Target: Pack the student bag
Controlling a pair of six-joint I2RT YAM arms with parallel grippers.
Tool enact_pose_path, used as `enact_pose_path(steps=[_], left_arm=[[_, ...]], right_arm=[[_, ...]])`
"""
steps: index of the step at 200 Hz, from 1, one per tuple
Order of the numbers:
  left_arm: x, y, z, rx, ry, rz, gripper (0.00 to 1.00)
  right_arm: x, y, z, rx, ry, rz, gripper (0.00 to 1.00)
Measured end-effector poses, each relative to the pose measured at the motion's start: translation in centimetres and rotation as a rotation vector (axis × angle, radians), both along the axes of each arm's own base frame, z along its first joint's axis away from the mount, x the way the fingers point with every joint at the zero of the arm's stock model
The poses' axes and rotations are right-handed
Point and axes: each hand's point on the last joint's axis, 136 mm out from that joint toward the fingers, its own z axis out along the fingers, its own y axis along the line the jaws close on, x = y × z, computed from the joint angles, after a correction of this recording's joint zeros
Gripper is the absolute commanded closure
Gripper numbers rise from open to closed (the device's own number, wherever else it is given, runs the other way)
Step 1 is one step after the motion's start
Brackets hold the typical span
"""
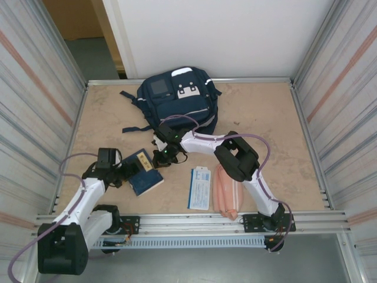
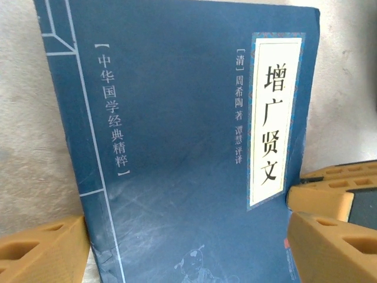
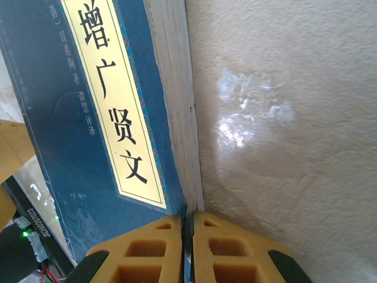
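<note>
The student bag (image 1: 177, 94), a navy backpack with pale patches, lies at the back middle of the table. A dark blue book (image 1: 147, 175) with a cream title label lies in front of it, left of centre. My right gripper (image 1: 162, 157) reaches over to the middle of the book's right edge. Its yellow fingers (image 3: 147, 253) are shut at that edge of the book (image 3: 65, 124), beside the page edges. My left gripper (image 1: 125, 173) stands open at the book's near left side, one finger (image 2: 41, 250) on each side of the cover (image 2: 177, 147).
A white and blue booklet (image 1: 200, 187) and a pink pencil pouch (image 1: 227, 191) lie at the front middle, right of the book. Bag straps (image 1: 135, 127) trail toward the book. Metal walls and a front rail (image 1: 194, 221) bound the table.
</note>
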Motion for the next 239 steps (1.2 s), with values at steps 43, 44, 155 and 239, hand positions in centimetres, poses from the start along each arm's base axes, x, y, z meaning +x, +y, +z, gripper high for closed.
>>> enact_pose_path(steps=[43, 44, 155, 239], left_arm=[[0.4, 0.0, 2.3, -0.009, -0.055, 0.009, 0.19], [0.4, 0.0, 2.3, -0.009, -0.056, 0.010, 0.19], [-1.1, -0.2, 0.1, -0.008, 0.113, 0.026, 0.35], [0.2, -0.2, 3.2, -0.027, 0.006, 0.055, 0.41]], right_arm=[[0.1, -0.2, 0.0, 0.004, 0.017, -0.008, 0.91], [0.1, -0.2, 0.0, 0.004, 0.018, -0.008, 0.91], [0.2, -0.2, -0.1, 0.045, 0.069, -0.031, 0.90], [0.4, -0.3, -0.1, 0.063, 0.097, -0.047, 0.79]])
